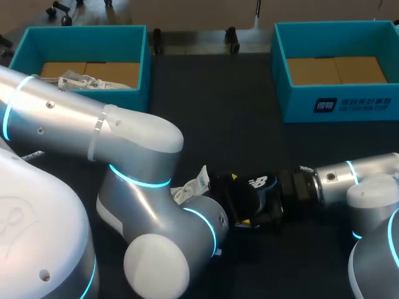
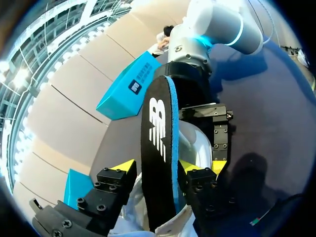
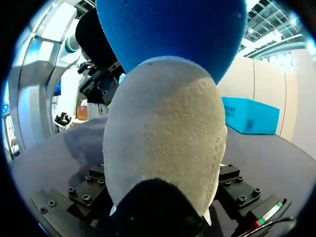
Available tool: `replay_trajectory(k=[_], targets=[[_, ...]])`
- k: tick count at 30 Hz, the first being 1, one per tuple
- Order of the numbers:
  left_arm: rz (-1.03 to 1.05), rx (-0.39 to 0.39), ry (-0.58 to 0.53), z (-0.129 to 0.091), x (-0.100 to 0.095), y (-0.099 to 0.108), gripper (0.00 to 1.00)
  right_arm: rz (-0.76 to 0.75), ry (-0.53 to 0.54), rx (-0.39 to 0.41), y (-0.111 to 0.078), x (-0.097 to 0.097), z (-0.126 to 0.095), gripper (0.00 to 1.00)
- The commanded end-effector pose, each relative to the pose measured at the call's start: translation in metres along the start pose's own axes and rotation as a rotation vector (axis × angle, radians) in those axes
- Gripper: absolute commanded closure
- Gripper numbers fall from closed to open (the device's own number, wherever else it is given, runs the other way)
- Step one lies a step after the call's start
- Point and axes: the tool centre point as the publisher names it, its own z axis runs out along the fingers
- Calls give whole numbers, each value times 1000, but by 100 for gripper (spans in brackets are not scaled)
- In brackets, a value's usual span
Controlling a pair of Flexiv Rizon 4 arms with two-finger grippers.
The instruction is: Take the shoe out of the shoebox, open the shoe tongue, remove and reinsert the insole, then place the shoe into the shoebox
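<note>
The shoe (image 1: 246,193) is out, between both grippers, well apart from the left shoebox (image 1: 81,96). The left gripper's (image 2: 155,168) fingers pinch the insole (image 2: 158,128). Whether the right gripper (image 1: 271,208) grips the shoe, I cannot tell. I judge that the insole step is in hand, and boxing the shoe remains.

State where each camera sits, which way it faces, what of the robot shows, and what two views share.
Head view: above and behind the robot, looking down on the table; left arm and right arm enter from the sides.
Left wrist view: on the left wrist, looking along the left gripper, shut on the insole, towards the right arm.
Right wrist view: on the right wrist, looking along the right gripper, largely hidden by the shoe, towards the left gripper.
Shared: the wrist views face each other.
</note>
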Motion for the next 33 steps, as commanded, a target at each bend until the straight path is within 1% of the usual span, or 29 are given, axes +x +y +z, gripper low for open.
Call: replay_trajectory(k=[1,6,9,11,12,13,14,15,25,33], targets=[[-3,1,-17,3,4,2,50,0,-1,4,2,0,1,100],[-10,0,-24,7,2,1,53,0,-1,4,2,0,1,100],[-14,-1,-26,7,0,2,58,0,-1,4,2,0,1,100],[-18,0,-28,7,-1,2,63,0,-1,4,2,0,1,100],[-20,0,-29,7,-1,2,71,0,-1,4,2,0,1,100],[-21,1,-30,7,-2,2,81,0,-1,4,2,0,1,100],[-24,2,-32,7,-2,2,98,0,-1,4,2,0,1,100],[-25,3,-34,6,-2,1,100,0,-1,4,2,0,1,100],[-41,6,-41,3,-6,-3,100,0,-1,4,2,0,1,100],[-71,-21,4,-1,-9,-19,100,0,-1,4,2,0,1,100]])
